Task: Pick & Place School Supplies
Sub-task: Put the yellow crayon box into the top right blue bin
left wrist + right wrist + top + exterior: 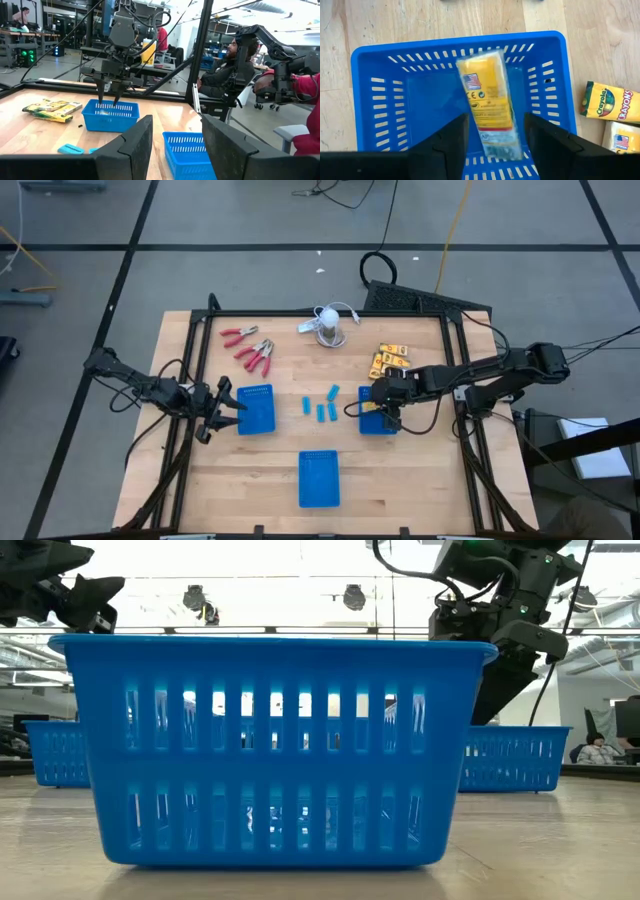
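At about 9 o'clock on the table the left gripper (232,408) waits with its fingers spread and nothing between them, its tips at the edge of the left blue basket (257,408). Toward 11 o'clock lie the red-handled pliers (254,352), just beyond that basket. Near the table's centre the light-blue blocks (322,407) rest loose on the wood, between the left basket and the right one. At 6 o'clock stands a third blue basket (319,478). At 12 o'clock sits a white round object (329,320) with a cable.

Right of centre, at about 3 o'clock, the right gripper (492,142) hangs over the right blue basket (380,90), fingers parted on either side of a yellow crayon box (487,107). The box looks blurred, so whether the fingers touch it I cannot tell; it appears loose inside the basket. More crayon boxes (390,358) lie at roughly 1 o'clock, just beside that basket.
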Robot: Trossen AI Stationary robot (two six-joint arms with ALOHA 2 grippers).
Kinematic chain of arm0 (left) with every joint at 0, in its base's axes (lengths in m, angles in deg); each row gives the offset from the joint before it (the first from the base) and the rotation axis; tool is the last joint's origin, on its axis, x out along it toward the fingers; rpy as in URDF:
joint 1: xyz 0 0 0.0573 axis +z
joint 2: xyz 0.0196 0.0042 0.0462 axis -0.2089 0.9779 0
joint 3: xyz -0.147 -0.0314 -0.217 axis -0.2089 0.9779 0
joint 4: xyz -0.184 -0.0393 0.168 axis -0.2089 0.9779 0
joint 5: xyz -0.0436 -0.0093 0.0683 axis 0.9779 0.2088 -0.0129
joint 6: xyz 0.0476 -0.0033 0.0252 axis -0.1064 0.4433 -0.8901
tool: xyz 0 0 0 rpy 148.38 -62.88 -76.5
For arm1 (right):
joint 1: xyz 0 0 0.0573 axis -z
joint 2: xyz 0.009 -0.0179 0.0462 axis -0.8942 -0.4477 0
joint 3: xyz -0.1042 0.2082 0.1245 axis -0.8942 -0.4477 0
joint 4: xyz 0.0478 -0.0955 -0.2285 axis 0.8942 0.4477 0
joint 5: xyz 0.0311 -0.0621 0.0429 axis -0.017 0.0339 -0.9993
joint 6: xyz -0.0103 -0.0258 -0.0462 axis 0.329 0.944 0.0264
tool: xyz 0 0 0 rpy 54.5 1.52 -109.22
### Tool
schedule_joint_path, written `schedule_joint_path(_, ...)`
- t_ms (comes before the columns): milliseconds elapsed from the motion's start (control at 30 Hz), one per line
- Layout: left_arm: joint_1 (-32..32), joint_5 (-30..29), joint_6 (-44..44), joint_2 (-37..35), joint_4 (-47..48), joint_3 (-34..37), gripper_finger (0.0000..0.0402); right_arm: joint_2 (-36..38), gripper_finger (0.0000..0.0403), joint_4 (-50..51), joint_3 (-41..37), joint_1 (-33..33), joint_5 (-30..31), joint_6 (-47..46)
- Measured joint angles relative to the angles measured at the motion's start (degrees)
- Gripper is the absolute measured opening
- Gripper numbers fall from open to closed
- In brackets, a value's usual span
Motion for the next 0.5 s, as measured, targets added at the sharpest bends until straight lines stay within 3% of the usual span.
schedule_joint_path(500, 0.0, 0.0, 0.0, 0.0, 0.0, 0.0, 0.0173, 3.0, 0.0194, 0.1, 0.0, 1.0, 0.2, 0.0)
